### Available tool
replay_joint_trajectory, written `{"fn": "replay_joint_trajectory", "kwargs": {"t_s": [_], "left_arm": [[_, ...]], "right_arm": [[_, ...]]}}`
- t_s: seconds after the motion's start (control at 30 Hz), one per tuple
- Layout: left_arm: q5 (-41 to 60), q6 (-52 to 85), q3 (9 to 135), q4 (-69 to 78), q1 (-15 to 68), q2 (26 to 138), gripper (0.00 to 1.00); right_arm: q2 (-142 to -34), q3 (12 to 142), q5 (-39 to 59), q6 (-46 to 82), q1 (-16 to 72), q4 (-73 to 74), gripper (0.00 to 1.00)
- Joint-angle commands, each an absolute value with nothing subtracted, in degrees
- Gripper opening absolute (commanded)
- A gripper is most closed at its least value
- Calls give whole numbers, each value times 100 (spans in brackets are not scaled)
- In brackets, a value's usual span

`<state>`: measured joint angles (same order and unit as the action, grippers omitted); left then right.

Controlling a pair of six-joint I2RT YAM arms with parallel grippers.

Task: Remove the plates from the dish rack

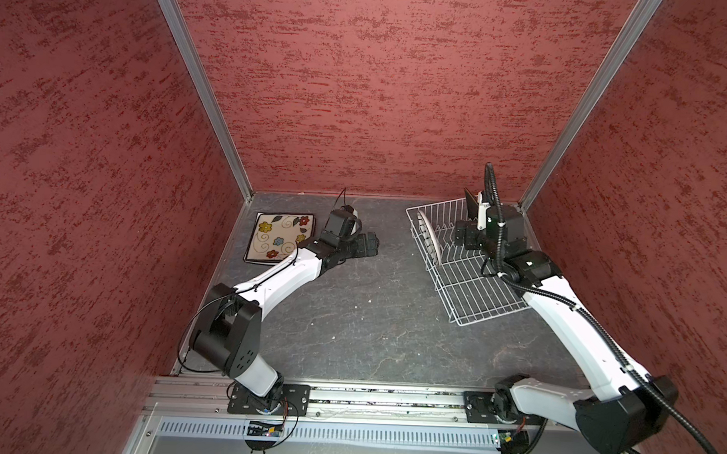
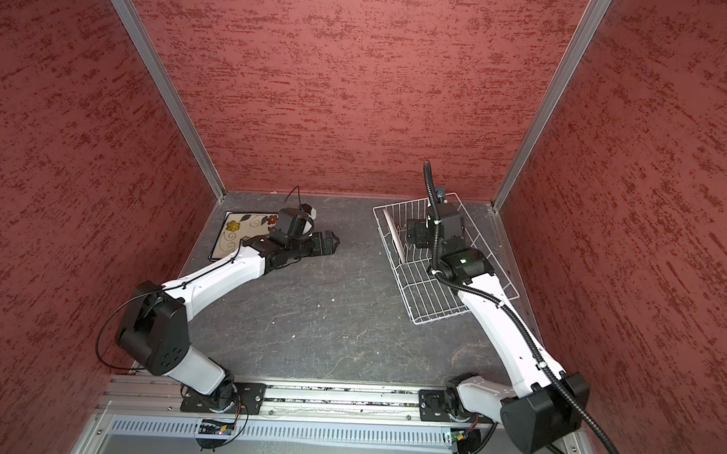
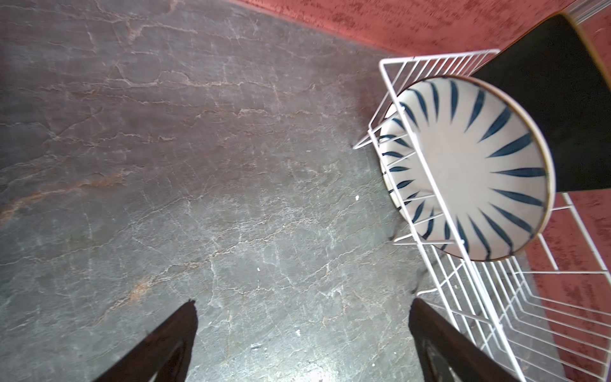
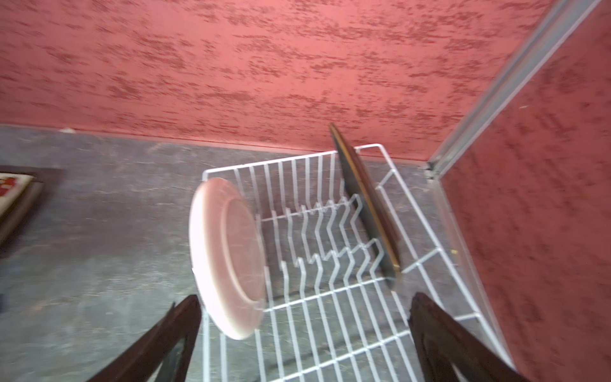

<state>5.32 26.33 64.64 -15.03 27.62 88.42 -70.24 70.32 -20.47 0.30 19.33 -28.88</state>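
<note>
Nearest, the grey worktop (image 1: 371, 320) spreads broad between the two arms, and the dish rack (image 1: 472, 290) sits at far right with its near half open wire. Farther in, the right jaws hang spread wide, gripping nothing, over the prong rows. They are between the round streaked plate (image 3: 472, 172), on edge along the rack's left rim, and the black plate (image 3: 562, 99), upright at its far end by the wall corner. At far left the floral plate (image 1: 274, 237) lies flat close to the side wall, with the left jaws wide and unladen just right of it.
</note>
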Motion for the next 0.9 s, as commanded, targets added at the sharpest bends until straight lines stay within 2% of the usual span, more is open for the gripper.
{"fn": "replay_joint_trajectory", "kwargs": {"t_s": [0.0, 0.17, 0.27, 0.33, 0.53, 0.73, 0.87], "left_arm": [[798, 2867, 6243, -807, 2835, 8666, 100], [904, 3005, 6120, -666, 2966, 8641, 99], [1082, 3062, 6054, -534, 3031, 8588, 99], [1220, 3060, 6097, -557, 3071, 8556, 100], [1378, 3138, 6082, -418, 3164, 8399, 100], [1466, 3188, 6231, -515, 3208, 8500, 99], [1590, 3253, 6229, -429, 3223, 8520, 100]], "right_arm": [[-7096, 6997, -2362, -584, 1741, -3119, 99], [-7373, 7192, -2354, -980, 1422, -3318, 98], [-7525, 7293, -2253, -1126, 1192, -3410, 85], [-7633, 7327, -2161, -1217, 1053, -3409, 80], [-8159, 7652, -2090, -1515, 698, -3493, 79], [-8716, 8092, -1880, -1648, 528, -3559, 68], [-9000, 8306, -1768, -1720, 475, -3616, 66]]}}
